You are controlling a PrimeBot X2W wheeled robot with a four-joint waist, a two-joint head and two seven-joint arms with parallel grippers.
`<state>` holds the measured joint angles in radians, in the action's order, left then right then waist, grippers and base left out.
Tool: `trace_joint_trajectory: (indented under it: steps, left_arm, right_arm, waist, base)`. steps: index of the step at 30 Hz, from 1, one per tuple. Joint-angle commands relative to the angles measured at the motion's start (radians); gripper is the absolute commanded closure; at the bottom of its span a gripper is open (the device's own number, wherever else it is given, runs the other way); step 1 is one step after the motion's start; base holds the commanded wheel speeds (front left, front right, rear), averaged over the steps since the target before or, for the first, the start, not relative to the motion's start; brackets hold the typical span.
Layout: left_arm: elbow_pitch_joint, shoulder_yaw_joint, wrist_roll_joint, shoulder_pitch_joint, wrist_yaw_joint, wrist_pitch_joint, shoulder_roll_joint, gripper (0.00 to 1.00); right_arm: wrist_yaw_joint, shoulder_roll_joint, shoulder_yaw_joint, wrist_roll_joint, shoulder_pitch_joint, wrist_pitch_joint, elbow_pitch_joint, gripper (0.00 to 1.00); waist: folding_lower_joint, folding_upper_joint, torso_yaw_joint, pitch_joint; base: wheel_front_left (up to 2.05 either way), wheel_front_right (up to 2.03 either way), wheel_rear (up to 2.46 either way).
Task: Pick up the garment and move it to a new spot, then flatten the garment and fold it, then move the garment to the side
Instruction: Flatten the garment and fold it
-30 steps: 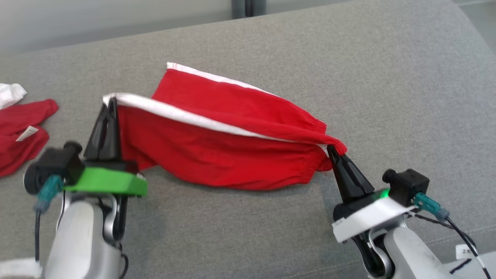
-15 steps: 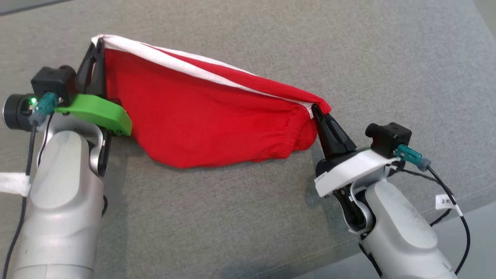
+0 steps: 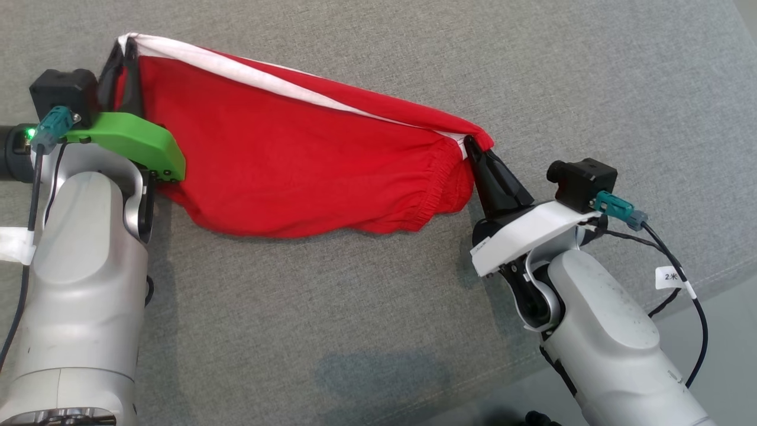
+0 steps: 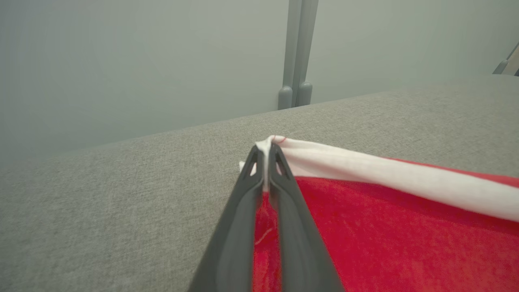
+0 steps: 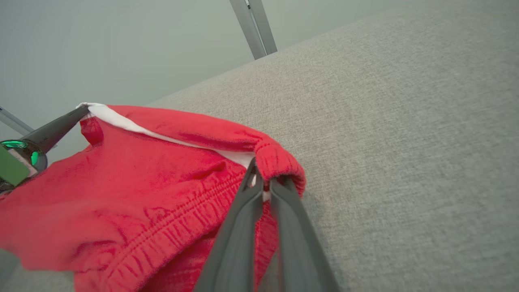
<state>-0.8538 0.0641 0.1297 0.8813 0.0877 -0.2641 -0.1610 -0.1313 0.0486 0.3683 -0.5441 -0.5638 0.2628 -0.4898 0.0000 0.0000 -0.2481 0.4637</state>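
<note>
The garment (image 3: pixel 307 160) is red cloth with a white band along its top edge and a gathered elastic hem. It hangs stretched between my two grippers above the grey cushion, its lower edge sagging onto the fabric. My left gripper (image 3: pixel 125 50) is shut on the white-banded corner (image 4: pixel 265 148) at the upper left. My right gripper (image 3: pixel 471 145) is shut on the red hem corner (image 5: pixel 279 162) at the right. In the right wrist view the left gripper's fingers (image 5: pixel 61 125) show at the far end of the garment (image 5: pixel 134 190).
The grey upholstered surface (image 3: pixel 366 331) spreads all round, with its front edge at the lower right (image 3: pixel 704 284). A pale wall and grey metal posts (image 4: pixel 296 52) stand beyond its far edge. Cables (image 3: pixel 680 278) trail from the right wrist.
The head camera has tilted down, so the whole scene has shifted up the picture. The garment has moved farther from me, still held at both corners, and the red clothes at the left have left the view.
</note>
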Motion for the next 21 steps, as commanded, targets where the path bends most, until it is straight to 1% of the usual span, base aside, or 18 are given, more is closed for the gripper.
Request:
trace_joint_trajectory:
  steps: [1,2,10,21]
  left_arm:
    - [-0.005,-0.008,-0.001,0.015,-0.007,0.0,0.0,0.0]
    - [-0.006,-0.011,0.001,0.016,-0.007,0.0,0.002,0.0]
    - [-0.016,-0.02,0.013,-0.015,0.001,0.0,0.023,0.0]
    - [-0.019,-0.044,0.044,-0.094,0.016,0.0,0.046,0.0]
  right_arm:
    - [0.001,0.004,-0.004,-0.003,-0.011,0.003,-0.002,0.2]
    - [0.001,0.004,-0.004,0.004,-0.012,0.003,0.001,0.0]
    - [0.001,0.004,-0.033,0.076,0.019,0.003,0.03,0.0]
    - [0.001,0.003,-0.107,0.155,0.119,0.003,0.071,0.0]
  waist:
    - [0.0,0.0,0.003,-0.002]
    - [0.0,0.0,0.005,-0.004]
    - [0.0,0.0,0.027,-0.035]
    - [0.0,0.0,0.051,-0.114]
  base:
    - [0.0,0.0,0.0]
    - [0.0,0.0,0.0]
    - [0.0,0.0,0.0]
    - [0.0,0.0,0.0]
